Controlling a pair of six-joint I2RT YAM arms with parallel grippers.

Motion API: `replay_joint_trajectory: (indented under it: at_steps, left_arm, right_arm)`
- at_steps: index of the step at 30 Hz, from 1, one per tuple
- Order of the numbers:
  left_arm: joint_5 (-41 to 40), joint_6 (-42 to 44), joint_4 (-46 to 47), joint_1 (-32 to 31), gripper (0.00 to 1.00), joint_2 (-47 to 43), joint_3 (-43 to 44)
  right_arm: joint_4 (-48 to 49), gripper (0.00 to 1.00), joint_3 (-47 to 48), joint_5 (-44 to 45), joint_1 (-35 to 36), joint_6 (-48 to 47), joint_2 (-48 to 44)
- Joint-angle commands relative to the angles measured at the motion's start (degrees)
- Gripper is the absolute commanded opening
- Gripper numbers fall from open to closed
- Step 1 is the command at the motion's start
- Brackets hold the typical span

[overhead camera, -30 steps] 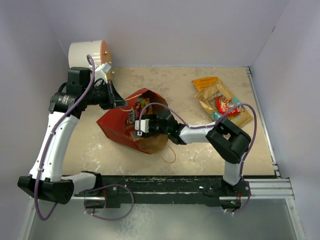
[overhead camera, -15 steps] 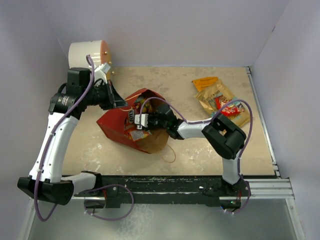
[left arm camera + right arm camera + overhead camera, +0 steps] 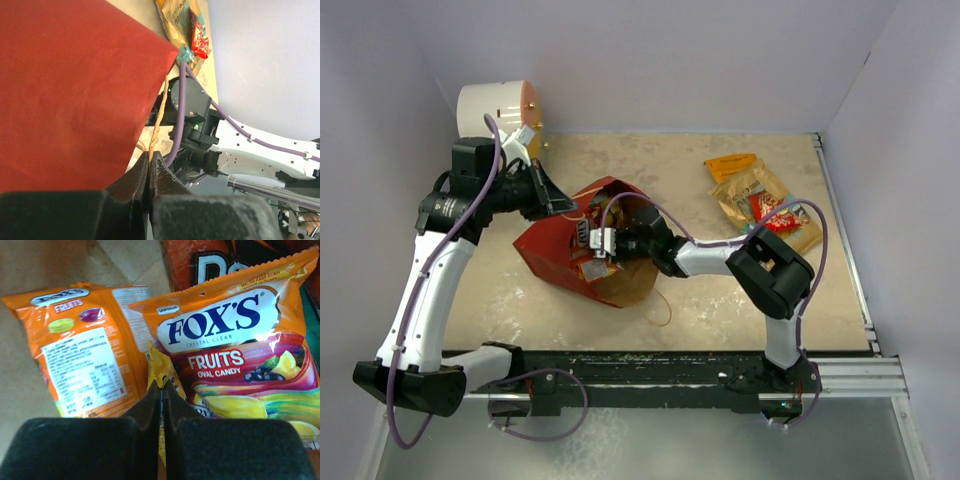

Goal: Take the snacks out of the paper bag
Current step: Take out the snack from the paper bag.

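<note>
Right wrist view: inside the paper bag [image 3: 546, 256], the right hand [image 3: 161, 390] is pinched shut on a yellow packet [image 3: 156, 361] between two Fox's Fruits packets [image 3: 235, 335]. The left hand [image 3: 150, 167] pinches the bag's twisted cord handle, likely to hold it open.

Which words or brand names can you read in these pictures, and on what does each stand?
"FOX'S CRYSTAL CLEAR FRUITS OVAL CANDY": front-facing orange packet.
"FOX'S FRUITS": back-facing orange packet; its white panel is too small to read.
"Do", cut off: dark red bag.
Yellow packet pinched in the right gripper: no text shows.
Far-right packets in the top view: too blurred to read.
</note>
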Motion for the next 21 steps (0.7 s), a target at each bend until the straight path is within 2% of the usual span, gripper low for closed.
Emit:
replay_joint_trajectory:
  at_steps: [1,5,7,12,16,21]
  left_arm:
    - [0.69,-3.23,2.21,-0.14,0.0,-1.99,0.84]
    - [0.07,-2.84,1.85,-0.1,0.0,-2.27,1.18]
    - [0.05,-2.53,1.34,-0.14,0.0,-2.3,1.2]
    - [-1.0,-0.86,-1.03,-0.09,0.0,-2.7,1.24]
    - [-1.93,-0.68,-2.13,-0.12,0.0,-3.9,0.43]
    - [-1.93,-1.07,-2.54,-0.11,0.0,-4.57,-0.51]
  right_arm:
    - [-5.78,0.0,-1.39,-2.01,0.64,1.4,-11.57]
    - [-10.36,0.0,-6.67,-2.63,0.83,9.5,-24.09]
    - [-15.12,0.0,-6.96,-0.74,0.92,16.98,-30.72]
    - [-35.94,0.0,-3.02,10.19,0.83,39.51,-41.91]
    - [-50.78,0.0,-2.64,23.61,0.88,51.1,-47.6]
    - [-57.68,0.0,-3.29,44.17,0.54,62.89,-54.36]
